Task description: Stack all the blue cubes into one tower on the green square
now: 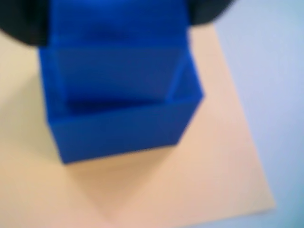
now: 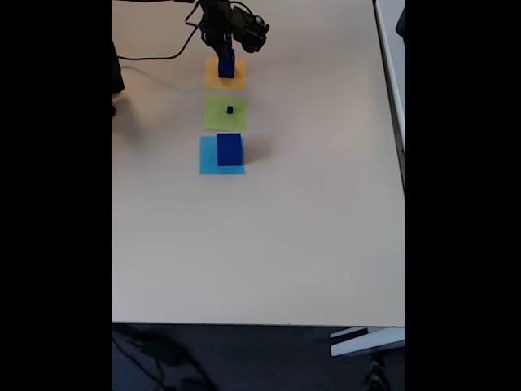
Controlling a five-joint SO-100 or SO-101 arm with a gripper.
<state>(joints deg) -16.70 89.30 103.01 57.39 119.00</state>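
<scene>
Three blue cubes show in the fixed view. A mid-sized blue cube point(image 2: 226, 68) rests in an open blue box on the orange-yellow square point(image 2: 213, 80), and my gripper point(image 2: 227, 57) hangs right over it, reaching down onto it. The wrist view shows this cube point(image 1: 118, 128) blurred and very close, in the box on pale orange paper point(image 1: 204, 180). The jaws are slightly open and opening. A tiny blue cube point(image 2: 229, 109) lies on the green square point(image 2: 216, 118). The large blue cube point(image 2: 229, 149) stands on the light-blue square point(image 2: 208, 161).
The three paper squares form a line down the table from the arm's base point(image 2: 244, 28) at the top. A black cable point(image 2: 155, 57) runs to the left of the arm. The table's edge point(image 2: 391, 163) is far to the right.
</scene>
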